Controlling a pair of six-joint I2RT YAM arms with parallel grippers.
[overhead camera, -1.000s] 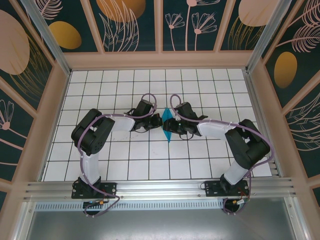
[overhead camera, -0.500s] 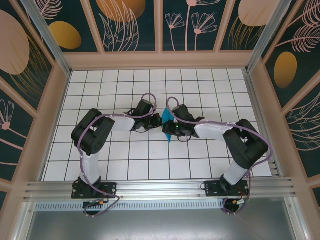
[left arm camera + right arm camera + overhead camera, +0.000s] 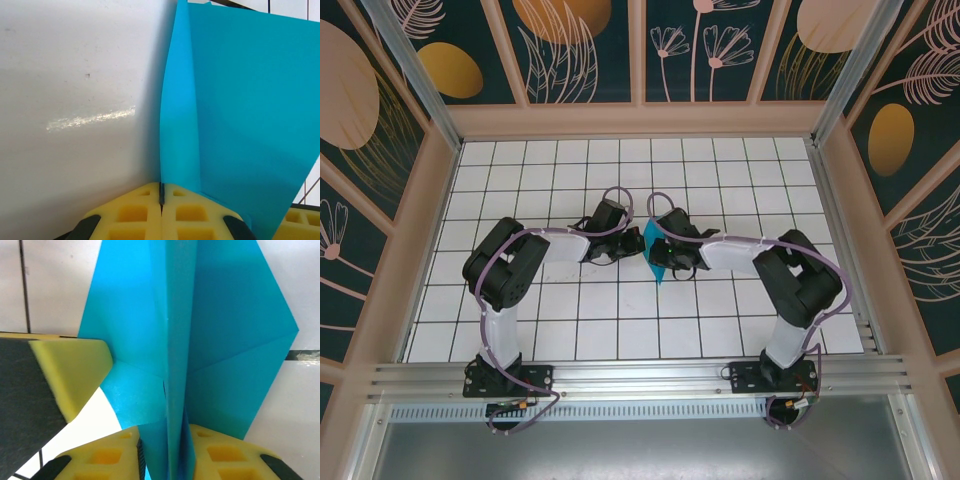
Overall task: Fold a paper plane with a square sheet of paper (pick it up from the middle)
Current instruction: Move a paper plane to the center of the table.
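Note:
The paper plane (image 3: 657, 268) is a teal-blue folded sheet with a raised centre ridge, standing on edge at the table's middle between both grippers. My left gripper (image 3: 638, 244) is shut on it; in the left wrist view the yellow pads (image 3: 135, 212) pinch the paper plane's (image 3: 240, 125) thin edge at the left gripper (image 3: 161, 192). My right gripper (image 3: 660, 254) comes from the right. Its pads (image 3: 225, 455) are still closing around the paper plane's (image 3: 225, 340) folded layers at the right gripper (image 3: 167, 452). The left gripper's finger (image 3: 70, 375) touches the paper at the left.
White tiled tabletop (image 3: 620, 320) with wooden walls (image 3: 640, 120) around it. The two arm bases (image 3: 505, 375) stand at the near edge. The grippers nearly touch each other at the centre.
The right gripper has moved down at the paper, and its jaws have narrowed around the folded layers. The left gripper has stayed put, still pinching the paper.

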